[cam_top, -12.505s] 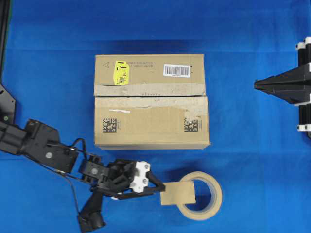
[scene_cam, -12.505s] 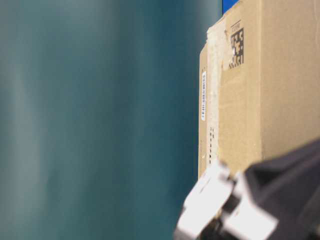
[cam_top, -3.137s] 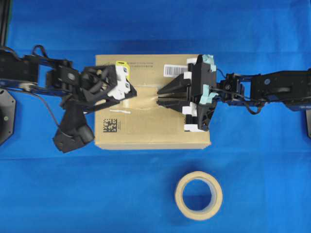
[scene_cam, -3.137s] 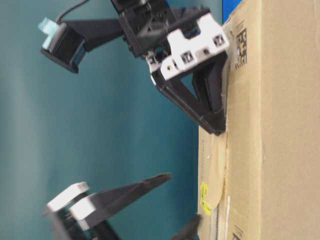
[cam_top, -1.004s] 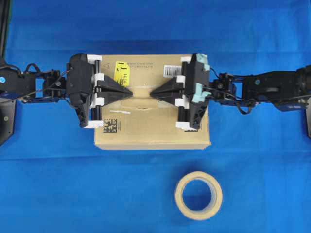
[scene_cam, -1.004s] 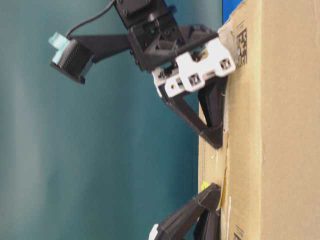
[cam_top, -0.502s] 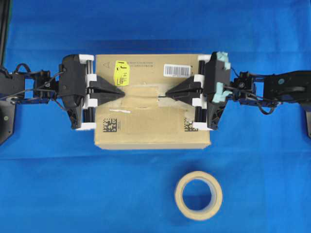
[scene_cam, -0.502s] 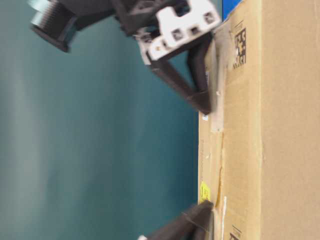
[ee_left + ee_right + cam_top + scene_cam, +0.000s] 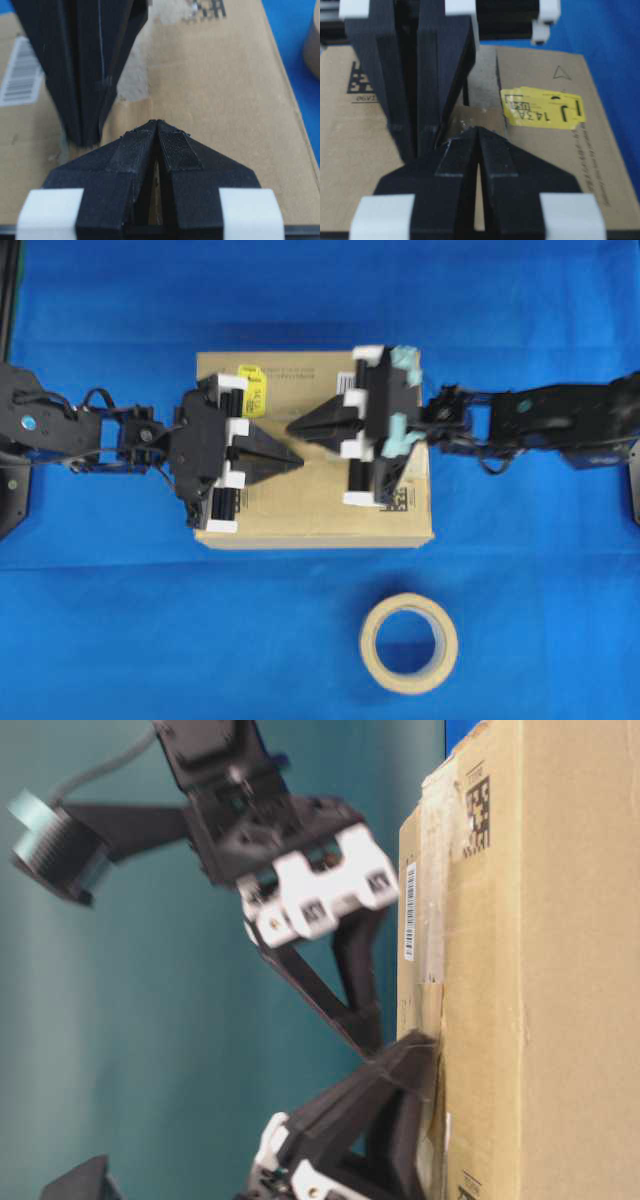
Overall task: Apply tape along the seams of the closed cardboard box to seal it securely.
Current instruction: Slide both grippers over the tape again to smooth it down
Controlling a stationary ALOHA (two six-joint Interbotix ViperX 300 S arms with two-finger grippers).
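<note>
Tape (image 9: 479, 114) lies stuck along the seams (image 9: 432, 1020) at mid-top of the cardboard box (image 9: 310, 515), its long axis running nine to three o'clock. You see the left gripper (image 9: 297, 462) and right gripper (image 9: 292, 427), both pressed together and pinching nothing, now back at the centre after sweeping outward half a second ago. Judge this strip smoothed; the seam's outer ends likely remain untaped. The tape roll (image 9: 409, 642) waits at five o'clock.

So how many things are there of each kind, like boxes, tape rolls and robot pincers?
cardboard box: 1
tape roll: 1
pincers: 2, the left pincer and the right pincer, both shut
Total: 4
</note>
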